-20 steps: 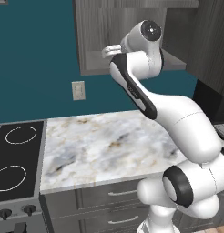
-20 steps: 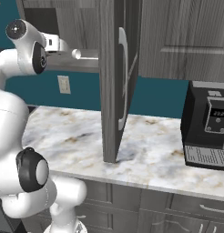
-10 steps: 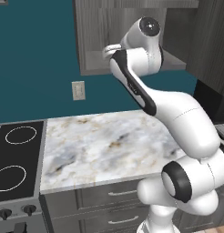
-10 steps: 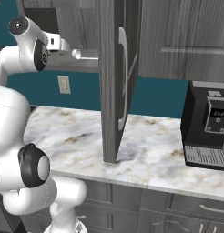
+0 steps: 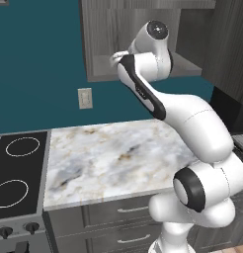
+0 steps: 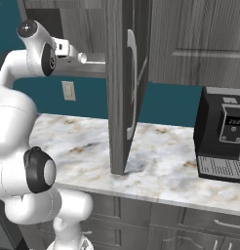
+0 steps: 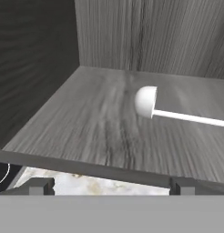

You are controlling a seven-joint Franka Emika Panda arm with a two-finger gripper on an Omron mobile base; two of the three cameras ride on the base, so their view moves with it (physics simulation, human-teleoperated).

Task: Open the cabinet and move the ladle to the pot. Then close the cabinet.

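Observation:
The cabinet stands open, its dark grey door (image 6: 120,97) swung out over the counter with the silver bar handle (image 6: 133,83) facing right. On the cabinet's lower shelf (image 7: 95,123) lies the white ladle (image 7: 146,101), bowl toward the middle and its thin handle running off to the right. In the right base view the ladle (image 6: 83,57) lies just beyond my hand. My gripper (image 7: 111,186) is open, level with the shelf's front edge and a short way short of the ladle, with nothing between its fingers. The pot is out of view.
A marble counter (image 5: 113,158) runs below the cabinet, with a black stove (image 5: 15,168) at its left end. A black coffee machine (image 6: 224,132) stands on the counter right of the open door. Grey drawers (image 5: 123,217) lie under the counter.
The arm has edged a little higher and closer to the open cabinet. The gripper stays open and the ladle has not moved.

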